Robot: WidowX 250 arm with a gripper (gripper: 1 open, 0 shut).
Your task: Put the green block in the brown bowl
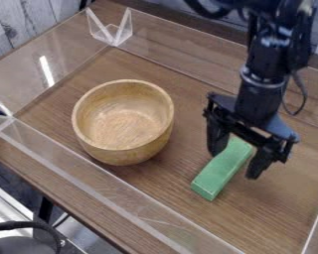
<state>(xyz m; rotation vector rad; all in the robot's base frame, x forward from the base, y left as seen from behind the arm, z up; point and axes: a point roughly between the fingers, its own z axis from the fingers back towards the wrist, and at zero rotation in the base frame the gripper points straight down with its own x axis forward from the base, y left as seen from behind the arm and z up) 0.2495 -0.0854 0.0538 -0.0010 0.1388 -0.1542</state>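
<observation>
One green block (221, 169) lies flat on the wooden worktop (108, 189), to the right of the one brown bowl (123, 121), apart from it. One gripper (245, 151) hangs over the block's far end, its two fingers (218, 135) spread wide, gripping nothing.

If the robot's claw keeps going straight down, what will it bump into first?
Most likely the green block. The gripper points down with its fingers open right above the block's far end. Depth is hard to judge from this one view, so a finger might meet the table beside it instead.
</observation>
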